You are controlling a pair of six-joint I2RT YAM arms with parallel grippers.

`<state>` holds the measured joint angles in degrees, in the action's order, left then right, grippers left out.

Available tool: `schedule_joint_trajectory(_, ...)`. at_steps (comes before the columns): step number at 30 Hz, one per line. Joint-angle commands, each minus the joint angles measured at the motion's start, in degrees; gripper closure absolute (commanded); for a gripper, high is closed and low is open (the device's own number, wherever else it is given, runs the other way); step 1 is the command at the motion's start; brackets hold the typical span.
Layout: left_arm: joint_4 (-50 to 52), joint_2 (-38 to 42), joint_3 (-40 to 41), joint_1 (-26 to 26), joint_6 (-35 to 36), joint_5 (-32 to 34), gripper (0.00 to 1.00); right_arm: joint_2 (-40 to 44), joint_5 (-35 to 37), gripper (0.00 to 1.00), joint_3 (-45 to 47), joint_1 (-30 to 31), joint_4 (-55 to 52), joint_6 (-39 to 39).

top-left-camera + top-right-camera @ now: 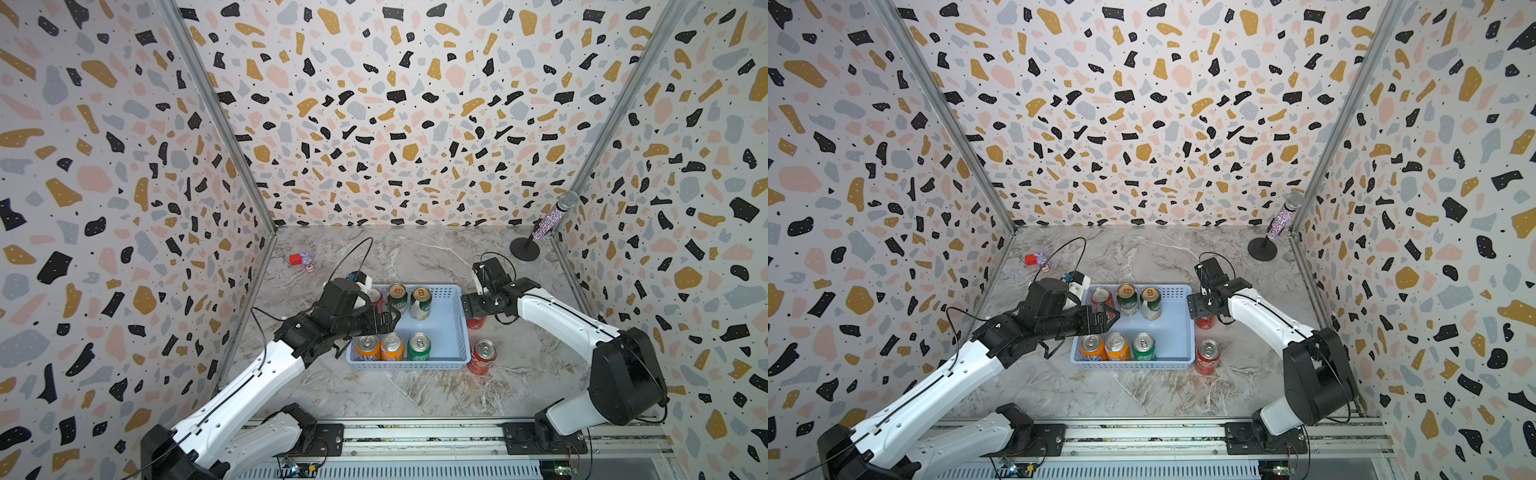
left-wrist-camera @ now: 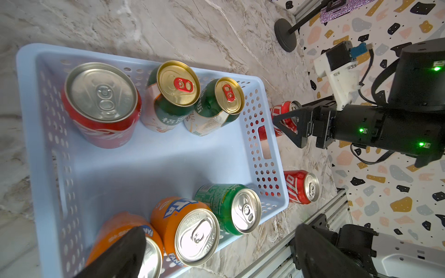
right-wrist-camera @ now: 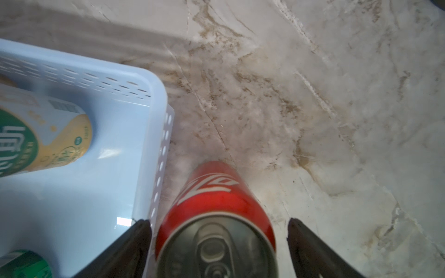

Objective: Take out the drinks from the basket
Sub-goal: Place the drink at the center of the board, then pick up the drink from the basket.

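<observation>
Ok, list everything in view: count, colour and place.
basket: one, pale blue, mid-table.
red can: one, basket's far row, nearest the left arm.
dark green-and-white cans: two, gold tops, far row.
orange cans: two, near row.
bright green can: one, near row.
red cans on the table: two, right of the basket.
microphone: one, glittery, black stand, far right corner.
toy: one, red block with small figure, far left.
table: grey marble.
left gripper: black, open, empty, over the basket.
right gripper: black, open, astride the farther table can.
</observation>
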<state>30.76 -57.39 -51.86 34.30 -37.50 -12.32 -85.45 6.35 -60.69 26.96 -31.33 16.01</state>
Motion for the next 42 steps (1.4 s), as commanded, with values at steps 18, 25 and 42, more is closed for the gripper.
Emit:
schedule_joint_trajectory(18, 7.46, 12.14, -1.85, 0.25, -3.13, 9.57, 0.00, 14.81, -17.23, 0.01, -6.86, 0.17, -9.89, -2.42)
schedule_joint_trajectory(25, 12.40, 12.34, -2.58, 0.26, -6.15, 8.05, 0.00, 16.58, -30.21, 0.04, -5.89, 0.32, -10.06, 3.74)
schedule_joint_trajectory(42, 25.33, 5.22, -12.91, -2.05, 9.11, 12.68, 0.00, 11.94, -12.71, 0.00, -3.65, 18.15, -9.31, 10.36)
